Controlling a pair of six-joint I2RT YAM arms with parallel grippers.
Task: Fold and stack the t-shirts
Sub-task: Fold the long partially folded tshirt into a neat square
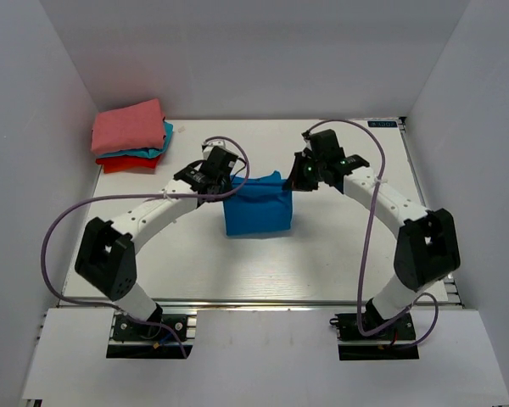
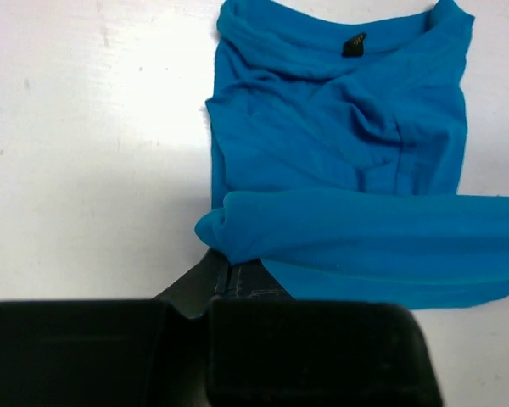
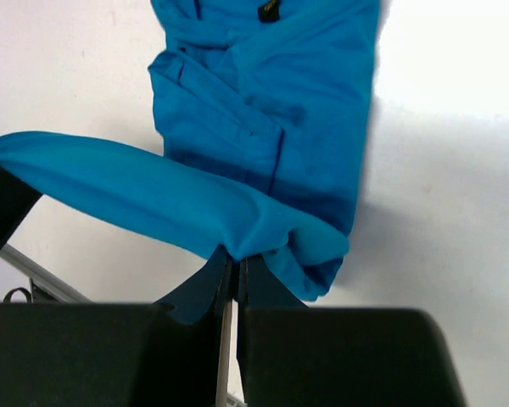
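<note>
A royal-blue t-shirt (image 1: 256, 210) lies partly folded in the middle of the table, its near edge lifted between both arms. My left gripper (image 1: 227, 181) is shut on the left corner of that edge; the wrist view shows the blue cloth (image 2: 339, 153) pinched at my left gripper (image 2: 227, 264), collar label at the far end. My right gripper (image 1: 299, 178) is shut on the right corner, and the blue shirt (image 3: 263, 102) bunches at my right gripper (image 3: 236, 259). A pile of folded t-shirts (image 1: 129, 136), salmon-pink on top of teal and red, sits at the back left.
White walls close in the table (image 1: 339, 254) on the left, back and right. The pile stands close to the back-left corner. Purple cables loop from both arms over the table.
</note>
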